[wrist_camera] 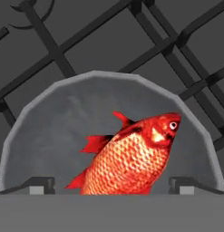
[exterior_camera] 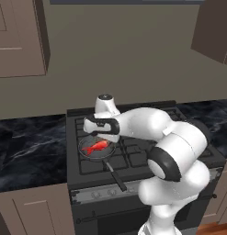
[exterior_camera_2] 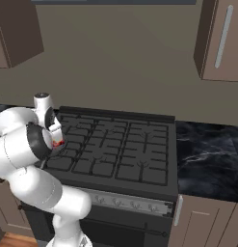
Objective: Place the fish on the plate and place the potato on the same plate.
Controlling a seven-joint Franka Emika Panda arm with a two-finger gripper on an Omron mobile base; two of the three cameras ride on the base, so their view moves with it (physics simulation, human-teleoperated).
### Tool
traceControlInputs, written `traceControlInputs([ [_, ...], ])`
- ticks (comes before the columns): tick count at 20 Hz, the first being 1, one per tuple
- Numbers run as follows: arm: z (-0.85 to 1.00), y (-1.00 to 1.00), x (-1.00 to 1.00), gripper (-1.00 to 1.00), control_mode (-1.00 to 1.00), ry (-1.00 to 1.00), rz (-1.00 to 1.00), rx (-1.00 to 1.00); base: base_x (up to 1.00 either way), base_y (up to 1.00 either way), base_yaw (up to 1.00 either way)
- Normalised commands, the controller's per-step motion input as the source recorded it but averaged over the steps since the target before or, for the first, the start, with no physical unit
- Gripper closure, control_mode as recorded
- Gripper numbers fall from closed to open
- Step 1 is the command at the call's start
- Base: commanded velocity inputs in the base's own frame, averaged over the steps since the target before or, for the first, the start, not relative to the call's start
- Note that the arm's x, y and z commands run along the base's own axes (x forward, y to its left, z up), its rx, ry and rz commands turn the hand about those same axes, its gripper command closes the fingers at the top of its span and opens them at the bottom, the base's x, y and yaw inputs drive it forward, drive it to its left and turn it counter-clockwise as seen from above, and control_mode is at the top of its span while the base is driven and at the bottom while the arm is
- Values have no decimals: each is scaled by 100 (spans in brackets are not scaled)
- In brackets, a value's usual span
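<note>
fish [wrist_camera: 131,158] lies in pan [wrist_camera: 54,136], between spread fingers [wrist_camera: 41,185]

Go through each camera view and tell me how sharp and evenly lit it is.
Left base view: soft, flat light, the small red-orange fish in the dark frying pan reads clearly. Right base view: equally even, the fish is a red sliver behind the arm. Hand view: sharp, scales crisp, no glare on the pan's grey floor.
</note>
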Motion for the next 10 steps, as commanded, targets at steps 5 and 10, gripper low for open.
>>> traceControlInputs([
  [5, -32, 16, 17, -100, -100, 4, -1, -2, 0, 0, 0],
  [10, -21, 0, -4, -100, -100, 0, 0, -1, 0, 0, 0],
])
